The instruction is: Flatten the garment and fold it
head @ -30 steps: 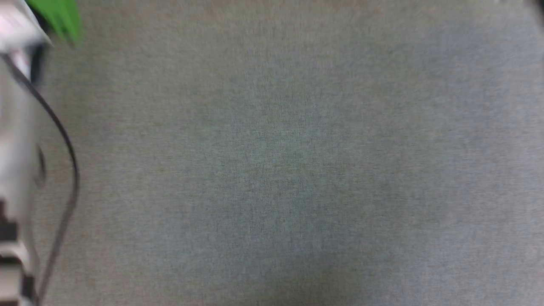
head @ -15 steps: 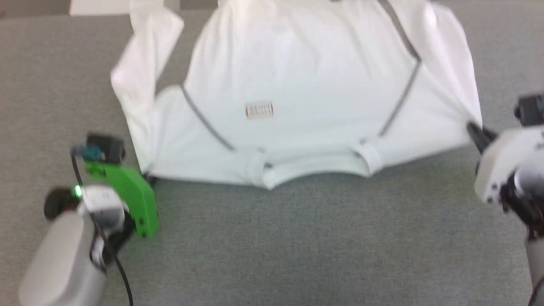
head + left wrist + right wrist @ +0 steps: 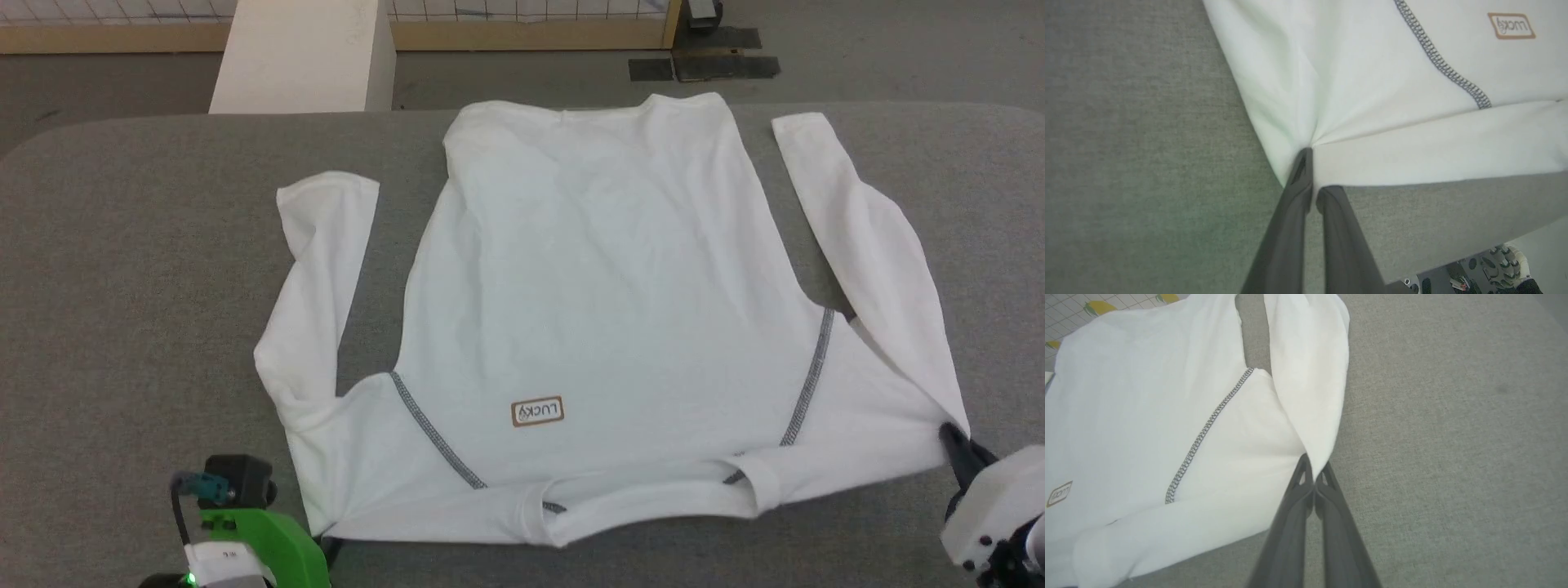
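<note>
- Garment [image 3: 604, 310]: white long-sleeved top, laid flat on a grey fabric-covered table [image 3: 122, 286]. The neck end is toward the robot and the hem is at the far table edge.
- Patch [image 3: 537, 412]: small, brown-outlined, lettered "LUCKY". It reads upside down in the head view and sits on the chest, near the robot's side.
- Stitching [image 3: 433, 433]: grey zigzag seam lines, one running diagonally in from each shoulder toward the neck.
- Collar [image 3: 645, 482]: along the near edge, where the cloth is doubled over in a band.
- Left sleeve [image 3: 314, 302]: lies beside the body, bent, with its cuff pointing away from the robot.
- Right sleeve [image 3: 865, 245]: lies angled out from the body, cuff toward the far edge.
- Left gripper [image 3: 1312, 175]: fingers pinched together on the near left shoulder corner of the garment, with creases fanning out from the pinch. A green bracket [image 3: 273, 547] sits on its wrist.
- Right gripper [image 3: 1314, 469]: fingers closed on the near right shoulder corner, where the sleeve meets the body.
- White box [image 3: 306, 57]: stands beyond the far table edge, to the left.
- Wood-framed grid panel [image 3: 522, 28]: stands on the floor behind, with dark mats [image 3: 702, 61] beside it.
</note>
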Tool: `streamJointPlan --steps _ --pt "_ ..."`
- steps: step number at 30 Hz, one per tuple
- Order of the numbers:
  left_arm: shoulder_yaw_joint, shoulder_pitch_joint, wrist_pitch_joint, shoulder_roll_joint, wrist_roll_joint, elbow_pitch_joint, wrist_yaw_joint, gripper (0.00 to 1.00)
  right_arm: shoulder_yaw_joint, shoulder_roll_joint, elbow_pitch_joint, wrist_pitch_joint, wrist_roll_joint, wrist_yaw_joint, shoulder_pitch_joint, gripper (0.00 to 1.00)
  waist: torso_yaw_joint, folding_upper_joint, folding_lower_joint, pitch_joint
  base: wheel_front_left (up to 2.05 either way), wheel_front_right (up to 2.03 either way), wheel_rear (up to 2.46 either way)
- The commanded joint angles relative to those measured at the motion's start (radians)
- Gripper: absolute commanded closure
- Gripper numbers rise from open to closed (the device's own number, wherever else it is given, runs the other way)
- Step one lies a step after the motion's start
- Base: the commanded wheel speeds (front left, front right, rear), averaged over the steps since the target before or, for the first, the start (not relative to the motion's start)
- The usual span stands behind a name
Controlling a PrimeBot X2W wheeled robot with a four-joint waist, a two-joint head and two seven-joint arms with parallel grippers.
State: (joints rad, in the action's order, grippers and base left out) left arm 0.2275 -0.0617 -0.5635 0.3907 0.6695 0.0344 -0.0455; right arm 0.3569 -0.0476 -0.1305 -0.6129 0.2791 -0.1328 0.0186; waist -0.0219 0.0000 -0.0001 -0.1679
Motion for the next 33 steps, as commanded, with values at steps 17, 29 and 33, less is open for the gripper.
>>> streamJointPlan --steps 17,29,33 --pt "-0.003 -0.073 0.211 -0.03 -0.054 0.014 0.011 1.0 -0.002 -0.003 0.078 0.062 0.039 0.002 0.101 1.0 -0.001 0.0 0.0001 0.074 0.0 0.0 0.0" --pt "-0.051 0.283 0.334 0.032 -0.122 0.122 0.094 1.0 -0.159 -0.203 -0.189 -0.093 -0.034 0.002 -0.206 1.0 -0.021 0.0 0.0001 0.061 0.0 0.0 0.0" --pt "-0.081 0.466 0.27 0.048 -0.066 0.118 0.111 1.0 -0.232 -0.322 -0.157 -0.167 -0.014 0.002 -0.423 1.0 -0.034 0.0 0.0001 0.005 0.0 0.0 0.0"
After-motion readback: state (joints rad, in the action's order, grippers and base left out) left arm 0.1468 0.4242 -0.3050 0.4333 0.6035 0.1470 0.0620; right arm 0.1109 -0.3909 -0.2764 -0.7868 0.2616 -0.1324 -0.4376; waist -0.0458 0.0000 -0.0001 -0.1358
